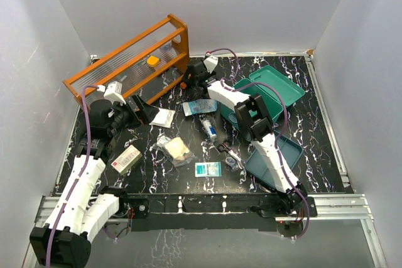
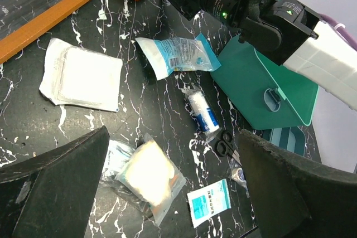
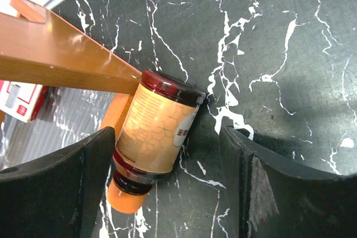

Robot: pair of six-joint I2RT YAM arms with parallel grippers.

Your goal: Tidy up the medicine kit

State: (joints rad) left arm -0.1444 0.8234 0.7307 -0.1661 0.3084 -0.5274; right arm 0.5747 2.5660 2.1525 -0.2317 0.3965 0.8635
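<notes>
Between the wide-open jaws of the right pincer (image 3: 167, 135) lies an amber bottle (image 3: 159, 121), beside the orange rack (image 3: 67, 54) — the pickup step, I judge; next it must close squarely.

The left arm (image 1: 81, 186) rises from its base at the near bench edge and bends toward the orange wooden rack (image 1: 181, 42). Its left pincer (image 1: 143, 110) hangs just in front of the rack's near long side, tilted downward. In the left wrist view the left pincer (image 2: 174, 132) has its fingers (image 2: 56, 188) spread wide, with nothing between them.

The right arm (image 1: 273, 155) stretches from its base up and leftward, elbow raised. Its right pincer (image 1: 187, 81) is low at the rack's right end. There its fingers (image 3: 279, 193) are parted to either side of an amber bottle (image 3: 159, 126), with a gap showing beside the right finger.
</notes>
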